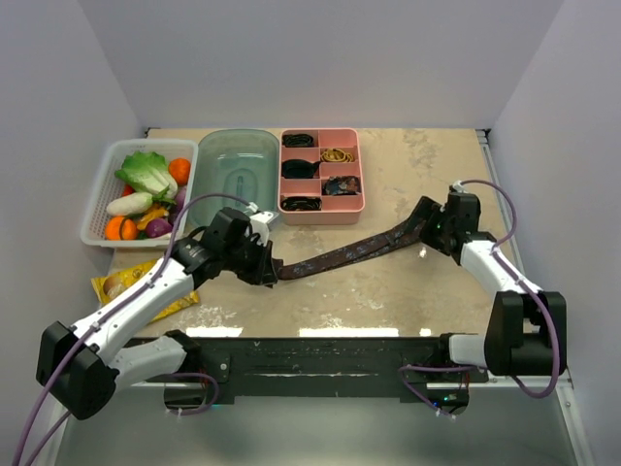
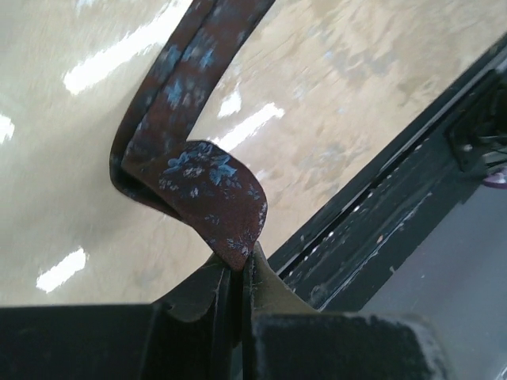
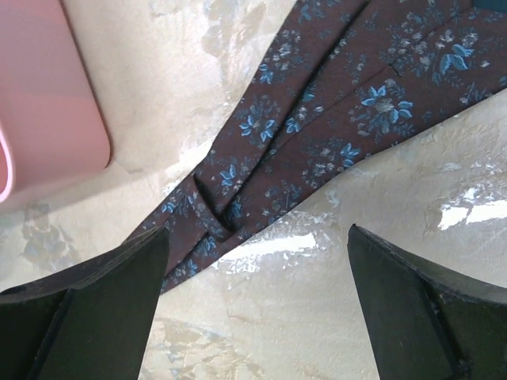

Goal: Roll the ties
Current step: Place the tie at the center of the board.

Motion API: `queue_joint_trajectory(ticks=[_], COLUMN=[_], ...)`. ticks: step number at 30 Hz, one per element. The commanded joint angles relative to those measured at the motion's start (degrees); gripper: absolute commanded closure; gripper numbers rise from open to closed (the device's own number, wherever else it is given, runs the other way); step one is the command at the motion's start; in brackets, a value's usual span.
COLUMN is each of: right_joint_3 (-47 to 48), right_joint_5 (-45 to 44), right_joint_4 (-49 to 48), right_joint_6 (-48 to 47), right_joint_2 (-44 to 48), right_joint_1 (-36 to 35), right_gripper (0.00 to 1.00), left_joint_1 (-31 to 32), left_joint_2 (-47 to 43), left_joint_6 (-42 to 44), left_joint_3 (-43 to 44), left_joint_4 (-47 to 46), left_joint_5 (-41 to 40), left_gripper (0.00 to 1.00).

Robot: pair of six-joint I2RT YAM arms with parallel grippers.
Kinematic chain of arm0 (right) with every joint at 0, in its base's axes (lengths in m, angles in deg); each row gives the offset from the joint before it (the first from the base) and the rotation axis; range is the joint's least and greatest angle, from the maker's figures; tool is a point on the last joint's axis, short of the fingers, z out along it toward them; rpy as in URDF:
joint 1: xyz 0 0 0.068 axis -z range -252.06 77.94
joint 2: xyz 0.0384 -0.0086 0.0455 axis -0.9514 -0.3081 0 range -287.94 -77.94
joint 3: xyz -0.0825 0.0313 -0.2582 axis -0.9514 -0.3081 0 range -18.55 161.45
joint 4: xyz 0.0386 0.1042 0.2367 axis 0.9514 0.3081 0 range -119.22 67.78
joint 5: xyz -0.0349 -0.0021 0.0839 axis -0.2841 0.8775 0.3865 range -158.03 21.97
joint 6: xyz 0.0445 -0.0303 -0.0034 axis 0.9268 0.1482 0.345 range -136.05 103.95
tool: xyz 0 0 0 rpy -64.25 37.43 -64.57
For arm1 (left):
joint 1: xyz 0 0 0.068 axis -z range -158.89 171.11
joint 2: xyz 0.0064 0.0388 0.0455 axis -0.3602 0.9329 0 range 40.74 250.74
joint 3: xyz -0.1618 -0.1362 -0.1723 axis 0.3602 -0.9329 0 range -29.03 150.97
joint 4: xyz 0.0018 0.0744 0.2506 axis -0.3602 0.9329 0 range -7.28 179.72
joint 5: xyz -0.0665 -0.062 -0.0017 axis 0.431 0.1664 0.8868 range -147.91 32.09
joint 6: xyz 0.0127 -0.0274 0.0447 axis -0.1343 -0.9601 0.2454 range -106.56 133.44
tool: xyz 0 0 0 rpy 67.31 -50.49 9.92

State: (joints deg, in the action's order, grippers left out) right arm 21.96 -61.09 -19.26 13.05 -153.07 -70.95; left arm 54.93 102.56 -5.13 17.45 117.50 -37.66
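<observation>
While the left claw is clamped shut on the folded-over narrower end of the brown-maroon floral tie, the right claw stands wide open just above the tie's wider part, gripping nothing. The tie lies stretched diagonally across the worktop between both claws, its wider end near the pink compartment tray.

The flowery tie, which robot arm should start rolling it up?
Probably left: the left gripper is shut on the tie, its end already curled over. The right gripper hangs open above the other end.
</observation>
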Motion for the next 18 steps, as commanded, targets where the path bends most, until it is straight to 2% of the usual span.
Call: queue_joint_trajectory(ticks=[1,6,10,14,18], right_joint_3=[3.3,7.3,7.5,9.1,11.6], right_joint_5=[-1.1,-6.7,-6.9,-8.5,-8.9], right_joint_4=[4.3,6.0,4.8,4.9,5.2], right_joint_6=[-2.6,-4.7,-5.0,-6.3,-7.0], right_joint_2=[0.6,-1.1,-3.3,-5.2,-7.3], right_joint_1=[-3.9,-12.0,-12.6,-12.7,-12.7], right_gripper=[0.02,0.02,0.02,0.02,0.02], left_joint_1=[0.1,0.0,0.0,0.0,-0.4], left_joint_2=[2.7,5.7,8.7,11.5,13.5], left_joint_6=[-2.8,-4.5,-6.0,-7.1,-8.4], left_joint_3=[3.4,3.3,3.8,5.3,7.4], left_joint_4=[10.6,16.4,20.8,24.4,27.3], left_joint_5=[-7.1,-11.1,-16.1,-20.1,-24.9], left_gripper=[1.00,1.00,0.95,0.84,0.78])
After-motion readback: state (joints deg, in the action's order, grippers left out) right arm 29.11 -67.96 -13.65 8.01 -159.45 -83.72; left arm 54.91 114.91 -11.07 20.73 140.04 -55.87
